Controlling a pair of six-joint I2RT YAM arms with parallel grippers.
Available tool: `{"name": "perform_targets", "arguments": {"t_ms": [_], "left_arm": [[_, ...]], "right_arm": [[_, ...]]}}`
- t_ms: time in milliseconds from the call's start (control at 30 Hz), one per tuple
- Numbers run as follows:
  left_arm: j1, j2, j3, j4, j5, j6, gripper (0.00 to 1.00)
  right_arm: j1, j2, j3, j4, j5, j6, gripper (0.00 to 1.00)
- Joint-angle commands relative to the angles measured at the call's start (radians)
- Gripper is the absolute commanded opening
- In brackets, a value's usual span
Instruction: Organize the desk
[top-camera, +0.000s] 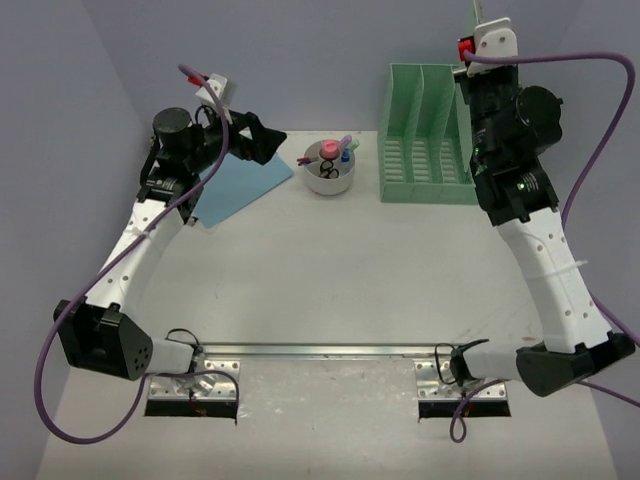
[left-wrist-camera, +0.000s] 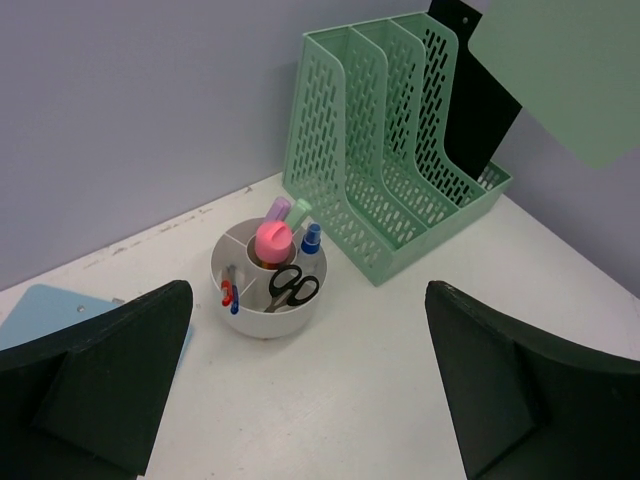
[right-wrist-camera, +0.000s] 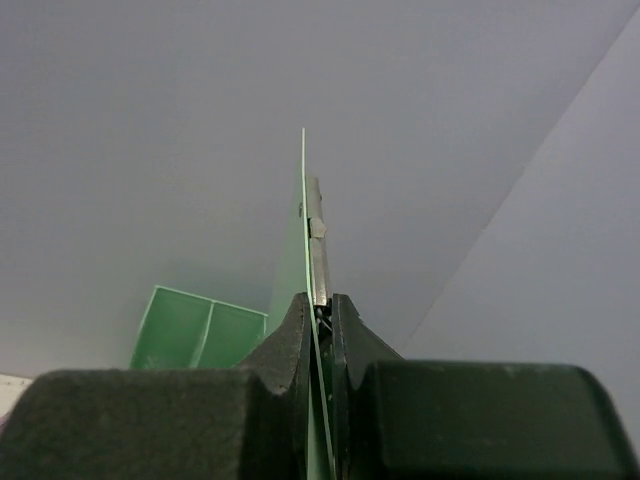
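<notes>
The right gripper (right-wrist-camera: 320, 308) clamped a green clipboard (right-wrist-camera: 295, 260) high by the file rack (top-camera: 430, 150); the left gripper (left-wrist-camera: 308, 300) gaped wide over the desk (top-camera: 330, 270).

Mint-green file rack (left-wrist-camera: 340, 150) — slotted, pale green clipboard (left-wrist-camera: 570, 70), pale blue folder (top-camera: 245, 185), white pen holder (left-wrist-camera: 270, 323), off-white desk (top-camera: 330, 270), lavender walls (left-wrist-camera: 130, 110).

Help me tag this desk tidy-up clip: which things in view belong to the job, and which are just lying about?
In the job: green board, clamped in the right gripper; file rack; blue board on the desk, by the open left gripper.
Lying about: pen pot with scissors and markers; black board already in the rack.
</notes>
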Motion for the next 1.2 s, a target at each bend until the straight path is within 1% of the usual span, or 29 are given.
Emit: {"name": "perform_targets", "arguments": {"t_ms": [0,67,100,267,433,467,533,633,1167], "left_arm": [[-0.002,-0.004,0.027,0.076,0.022,-0.028,1.0],[-0.007,0.005,0.032,0.075,0.02,-0.036,1.0],[-0.007,0.013,0.032,0.079,0.022,-0.043,1.0],[-0.007,0.015,0.008,0.108,0.029,-0.049,1.0],[-0.007,0.015,0.003,0.11,0.029,-0.034,1.0],[-0.007,0.015,0.001,0.113,0.028,-0.034,1.0],[-0.007,0.016,-0.005,0.121,0.031,-0.033,1.0],[-0.007,0.021,-0.009,0.124,0.032,-0.028,1.0],[-0.007,0.048,-0.046,0.154,0.028,0.003,1.0]], "right_arm": [[-0.096,0.045,0.075,0.051,-0.061,0.079,0.01],[-0.143,0.077,0.096,0.036,-0.089,0.137,0.01],[-0.186,0.086,0.099,0.028,-0.122,0.174,0.01],[-0.304,0.151,0.122,0.005,-0.181,0.263,0.01],[-0.366,0.207,0.119,0.005,-0.243,0.335,0.01],[-0.396,0.215,0.113,0.017,-0.253,0.343,0.01],[-0.42,0.237,0.103,0.047,-0.286,0.373,0.01],[-0.438,0.266,0.083,0.093,-0.322,0.393,0.01],[-0.453,0.457,0.081,0.272,-0.313,0.426,0.01]]}}
